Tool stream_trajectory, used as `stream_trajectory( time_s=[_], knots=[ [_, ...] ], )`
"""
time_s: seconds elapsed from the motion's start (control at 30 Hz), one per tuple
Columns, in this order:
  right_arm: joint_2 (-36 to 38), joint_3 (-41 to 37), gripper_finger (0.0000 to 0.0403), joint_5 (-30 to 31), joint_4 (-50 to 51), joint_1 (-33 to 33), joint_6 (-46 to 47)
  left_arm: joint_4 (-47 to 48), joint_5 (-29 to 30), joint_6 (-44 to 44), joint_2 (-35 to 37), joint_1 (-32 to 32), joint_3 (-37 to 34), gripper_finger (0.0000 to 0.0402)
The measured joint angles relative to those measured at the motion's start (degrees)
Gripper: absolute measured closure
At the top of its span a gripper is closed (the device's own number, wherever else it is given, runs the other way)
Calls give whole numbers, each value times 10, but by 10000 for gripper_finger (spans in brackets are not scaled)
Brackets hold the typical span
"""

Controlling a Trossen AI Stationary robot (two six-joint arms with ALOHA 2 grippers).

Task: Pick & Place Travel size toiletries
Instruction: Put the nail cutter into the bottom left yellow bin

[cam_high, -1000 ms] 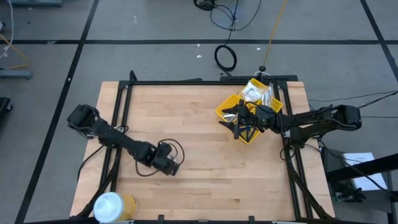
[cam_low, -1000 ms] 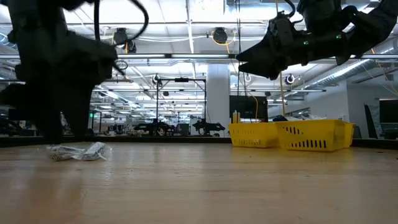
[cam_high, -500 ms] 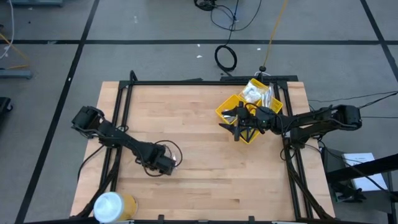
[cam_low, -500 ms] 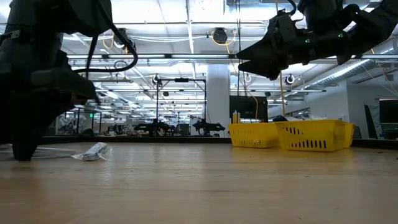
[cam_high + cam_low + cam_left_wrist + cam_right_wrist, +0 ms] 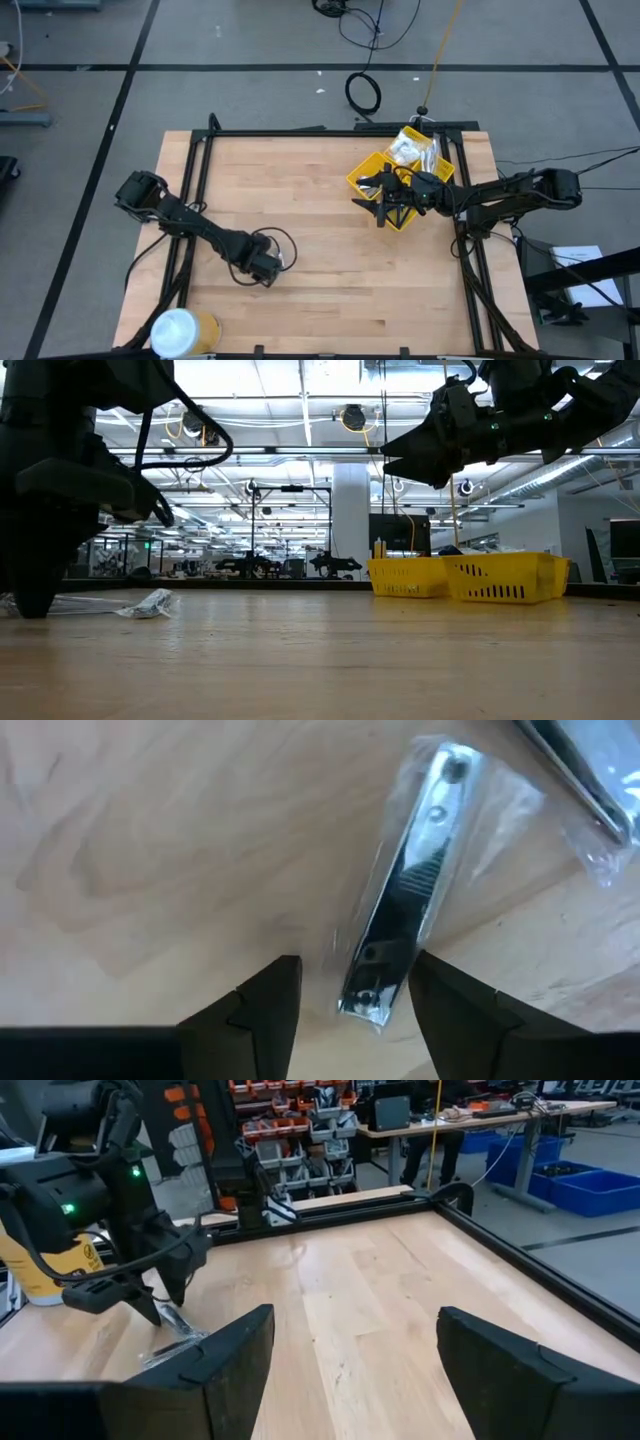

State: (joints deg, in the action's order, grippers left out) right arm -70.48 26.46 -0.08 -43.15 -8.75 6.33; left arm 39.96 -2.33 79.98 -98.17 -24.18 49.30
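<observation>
A silvery nail clipper in a clear packet (image 5: 395, 890) lies flat on the wooden table. A second clear packet with a silvery piece (image 5: 585, 775) lies just beyond it. Both show as a crumpled clear heap (image 5: 148, 603) in the low view. My left gripper (image 5: 352, 965) is open and low over the table, pointing down. Its two fingers stand on either side of the clipper's nearer end without plainly touching it. My right gripper (image 5: 350, 1330) is open and empty, and it hovers (image 5: 385, 203) over the yellow bin (image 5: 365, 172).
The yellow compartmented bin (image 5: 470, 577) sits near the table's far right corner, with white and clear packets (image 5: 412, 148) in its far part. A white-and-yellow cylinder (image 5: 180, 332) stands at the near left corner. Bare wood lies between the two arms.
My left gripper has shifted a little toward the table's left edge, over the packets on the table. One of the packets has shifted left too. My right gripper has kept still above the bin.
</observation>
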Motion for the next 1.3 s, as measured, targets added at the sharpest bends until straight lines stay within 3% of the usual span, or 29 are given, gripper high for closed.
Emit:
stream_trajectory(
  time_s=[0.33,0.6,0.77,0.87,1.0,1.07,1.17,1.3],
  knots=[
    [0,0,138,0,5,0,0,-6,42,-126,0,1,0,244],
    [0,0,138,0,5,0,0,-5,71,-152,7,12,0,369],
    [0,0,138,0,5,1,11,63,225,-153,58,15,5,369],
    [0,0,138,0,5,10,18,42,343,-192,119,16,17,369],
    [-6,0,138,2,-19,38,-17,-68,487,-381,168,24,15,369],
    [-18,0,138,2,-59,57,-33,-169,508,-508,183,32,17,369],
    [-43,0,138,2,-125,84,-52,-308,481,-665,182,64,17,369],
    [-85,0,138,2,-217,110,-61,-470,352,-799,155,113,17,369]
  ],
)
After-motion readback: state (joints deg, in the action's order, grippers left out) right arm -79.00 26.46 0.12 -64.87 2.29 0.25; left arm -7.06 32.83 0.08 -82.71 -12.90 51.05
